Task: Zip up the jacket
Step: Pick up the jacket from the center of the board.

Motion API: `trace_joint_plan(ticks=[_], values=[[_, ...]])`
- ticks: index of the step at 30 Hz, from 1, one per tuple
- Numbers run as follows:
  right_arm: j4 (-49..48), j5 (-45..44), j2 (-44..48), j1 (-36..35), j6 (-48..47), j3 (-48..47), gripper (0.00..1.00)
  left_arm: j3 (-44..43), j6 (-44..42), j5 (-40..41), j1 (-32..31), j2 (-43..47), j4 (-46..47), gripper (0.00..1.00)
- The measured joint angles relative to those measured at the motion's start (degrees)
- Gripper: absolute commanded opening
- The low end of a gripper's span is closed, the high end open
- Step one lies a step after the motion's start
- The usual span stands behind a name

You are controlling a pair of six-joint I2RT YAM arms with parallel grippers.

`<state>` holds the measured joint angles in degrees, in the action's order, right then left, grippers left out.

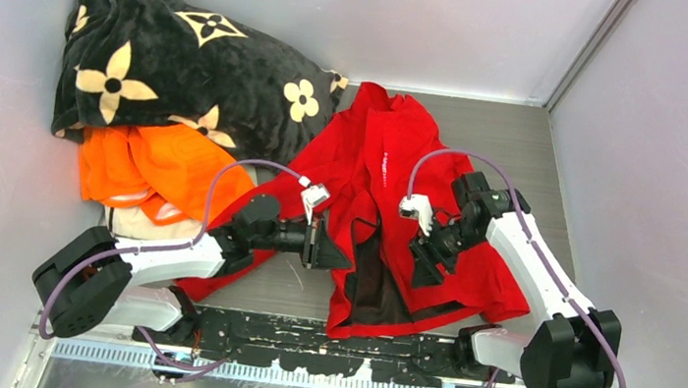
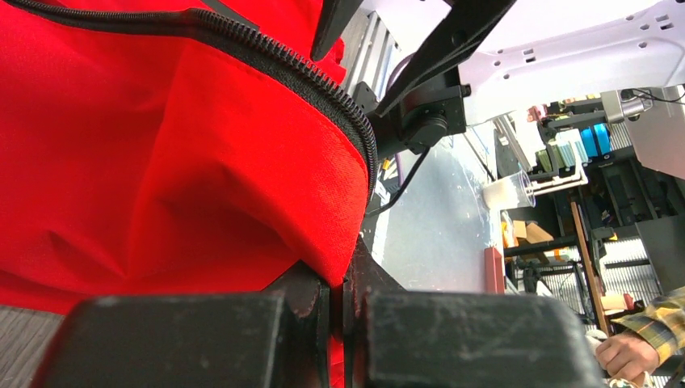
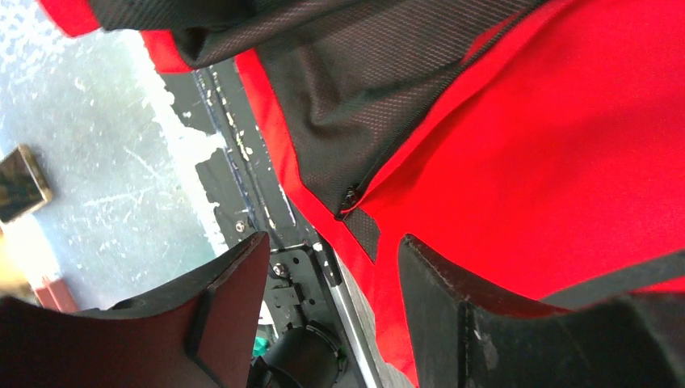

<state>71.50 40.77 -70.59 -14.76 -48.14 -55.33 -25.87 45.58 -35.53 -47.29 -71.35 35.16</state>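
Observation:
The red jacket [image 1: 379, 159] lies spread on the table, its lower front parted so the dark lining [image 1: 373, 292] shows. My left gripper [image 1: 324, 247] is at the jacket's left front edge. In the left wrist view it [image 2: 349, 284] is shut on a fold of red fabric, and the black zip teeth [image 2: 323, 81] run along the edge above it. My right gripper [image 1: 428, 254] hovers over the right front panel. Its fingers [image 3: 331, 279] stand open with nothing between them, just below the red hem [image 3: 525, 162] and a short dark zip end [image 3: 349, 198].
A black flower-patterned blanket [image 1: 169, 54] is piled at the back left, with an orange garment [image 1: 160, 171] in front of it. Grey walls close in both sides. The black mounting rail [image 1: 303, 333] runs along the near edge under the jacket's hem.

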Motion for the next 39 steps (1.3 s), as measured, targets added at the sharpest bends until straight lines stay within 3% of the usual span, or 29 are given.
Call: trace_joint_plan(ticks=[8,14,16,21,29,35,39], values=[[-3.1,-4.4,4.2,-1.7,11.1,-2.8,0.66,0.9,-1.2,0.6,0.0,1.0,-0.5,0.0],[-9.2,-9.8,13.0,-12.7,21.4,0.1,0.58,2.7,-1.8,1.7,0.0,4.0,-1.0,0.0],[-10.1,-10.9,11.5,-15.1,23.8,-0.3,0.5,2.9,-2.4,1.9,0.0,4.5,-1.4,0.0],[-13.4,-12.9,1.1,-18.6,35.5,-3.2,0.5,3.1,-3.7,2.7,0.0,6.7,-3.9,0.0],[-22.2,-23.1,9.8,-20.8,61.9,4.9,0.53,4.2,-5.7,4.9,0.0,12.1,-7.8,0.0],[-22.8,-29.4,11.3,-20.9,70.3,11.1,0.51,4.4,-6.1,5.4,0.0,12.4,-9.3,0.0],[-23.3,-31.6,12.5,-20.9,72.8,14.0,0.43,5.5,-6.1,6.1,0.0,12.8,-9.4,0.0]])
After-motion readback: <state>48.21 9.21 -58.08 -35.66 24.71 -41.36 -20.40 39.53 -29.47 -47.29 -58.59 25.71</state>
